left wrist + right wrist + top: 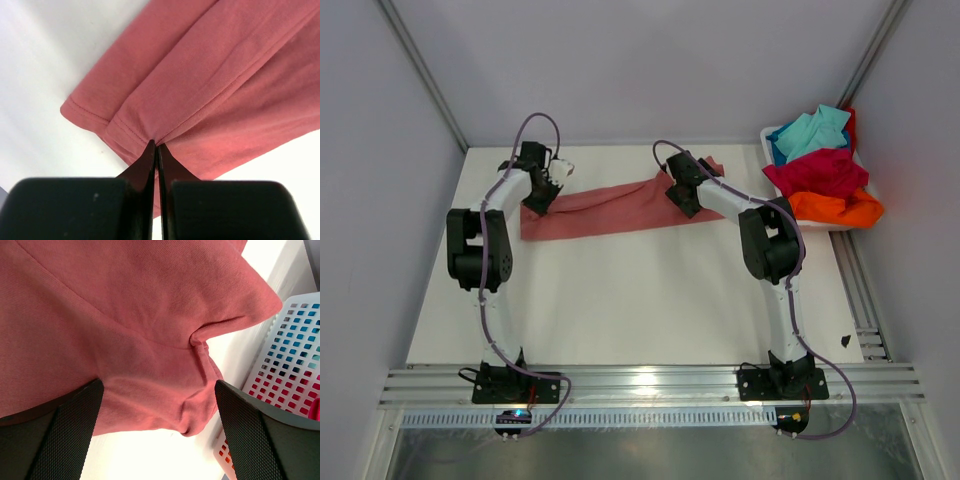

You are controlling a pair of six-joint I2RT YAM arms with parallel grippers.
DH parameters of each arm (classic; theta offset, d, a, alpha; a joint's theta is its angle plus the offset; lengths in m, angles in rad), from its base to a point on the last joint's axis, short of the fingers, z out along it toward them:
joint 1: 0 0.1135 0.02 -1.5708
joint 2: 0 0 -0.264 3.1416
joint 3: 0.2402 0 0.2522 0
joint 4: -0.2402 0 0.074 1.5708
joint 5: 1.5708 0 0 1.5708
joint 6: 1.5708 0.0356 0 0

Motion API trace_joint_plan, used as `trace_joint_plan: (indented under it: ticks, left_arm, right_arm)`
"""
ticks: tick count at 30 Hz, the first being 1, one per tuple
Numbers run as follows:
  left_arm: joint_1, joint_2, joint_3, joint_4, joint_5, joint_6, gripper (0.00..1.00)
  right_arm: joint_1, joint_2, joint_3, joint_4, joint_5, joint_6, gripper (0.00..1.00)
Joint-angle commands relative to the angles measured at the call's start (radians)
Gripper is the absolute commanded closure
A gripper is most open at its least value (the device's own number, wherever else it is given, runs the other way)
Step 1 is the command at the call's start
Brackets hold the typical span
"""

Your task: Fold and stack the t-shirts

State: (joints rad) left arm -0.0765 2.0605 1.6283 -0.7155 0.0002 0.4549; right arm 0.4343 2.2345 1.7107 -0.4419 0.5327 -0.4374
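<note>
one dusty salmon-pink cloth t-shirt lies part-folded on the white worktop, left pincer clamped on its hem, right pincer apart above; several bright tees wait in the white plastic tub.

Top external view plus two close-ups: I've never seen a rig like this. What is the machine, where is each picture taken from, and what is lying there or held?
These are two robot arms bolted at the near edge of a white table. The wide picture looks down from above and behind them. Each close-up comes from a camera on one arm's wrist. A salmon-pink t-shirt lies stretched as a long band across the far side of the table. The left hand is shut, pinching the shirt's hem at one end. The right hand is open above the other end, holding nothing. At the right, a white tub holds a turquoise tee, a blue tee, a crimson tee and an orange tee.
</note>
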Motion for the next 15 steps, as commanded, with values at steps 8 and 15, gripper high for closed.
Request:
trace_joint_plan:
  ticks: [8,15]
  left_arm:
    - [0.006,0.02,0.076,0.014,-0.052,-0.002,1.0]
    - [0.006,0.023,0.073,0.007,-0.06,-0.004,0.79]
  right_arm:
    - [-0.006,-0.015,-0.039,-0.069,-0.034,0.019,0.02]
    - [-0.005,-0.015,-0.04,-0.07,-0.034,0.019,0.03]
